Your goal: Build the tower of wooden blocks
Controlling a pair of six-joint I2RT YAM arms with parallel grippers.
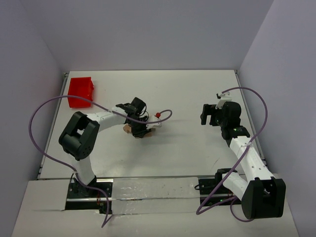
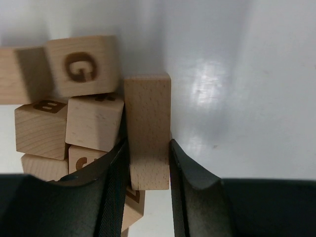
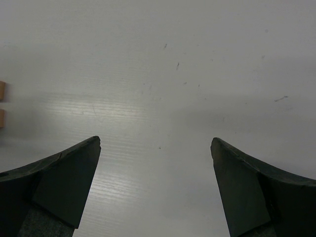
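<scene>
Several light-tan wooden cubes lie in a loose cluster on the white table, under my left gripper (image 1: 141,129) in the top view. In the left wrist view the left gripper (image 2: 148,165) is shut on a plain upright block (image 2: 147,123) at the cluster's right side. To its left sit a cube printed with G (image 2: 81,66) and other lettered cubes (image 2: 94,121), partly hidden by the left finger. My right gripper (image 1: 209,115) is open and empty over bare table, well right of the cubes (image 3: 155,145). Two cube edges (image 3: 2,91) show at that view's left border.
A red plastic bin (image 1: 80,92) stands at the far left of the table. A purple cable with a red tip (image 1: 158,115) loops from the left arm beside the cubes. Grey walls enclose the table on three sides.
</scene>
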